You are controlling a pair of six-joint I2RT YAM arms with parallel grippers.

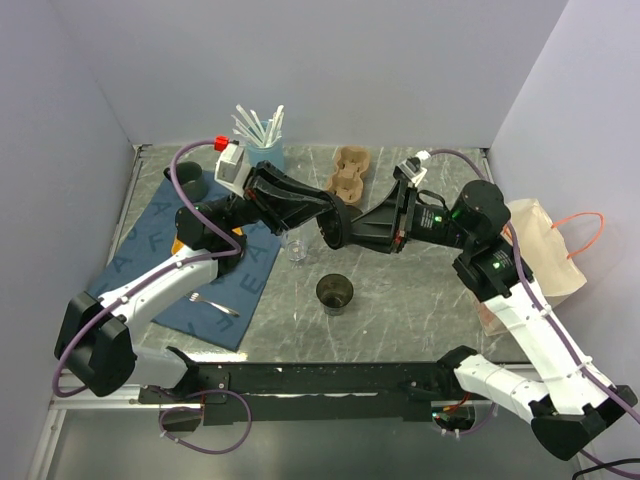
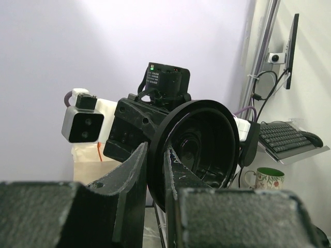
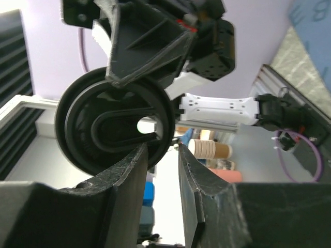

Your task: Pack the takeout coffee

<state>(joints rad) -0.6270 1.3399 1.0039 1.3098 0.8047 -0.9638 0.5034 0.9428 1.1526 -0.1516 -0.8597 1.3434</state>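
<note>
both arms raised, left hand (image 2: pixel 156 152) and right hand (image 3: pixel 163 155) tip to tip, only the left fingers tight on one black lid (image 3: pixel 83 129)

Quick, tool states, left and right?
Left tool: closed on the lid.
Right tool: straddles the lid's rim; grip cannot be told.

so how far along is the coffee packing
Nothing packed yet. The black lid is in the air, gripped by the left tool with the right tool straddling its rim. The black cup stands open on the table; lidding it and setting it in the cardboard carrier likely remain.
</note>
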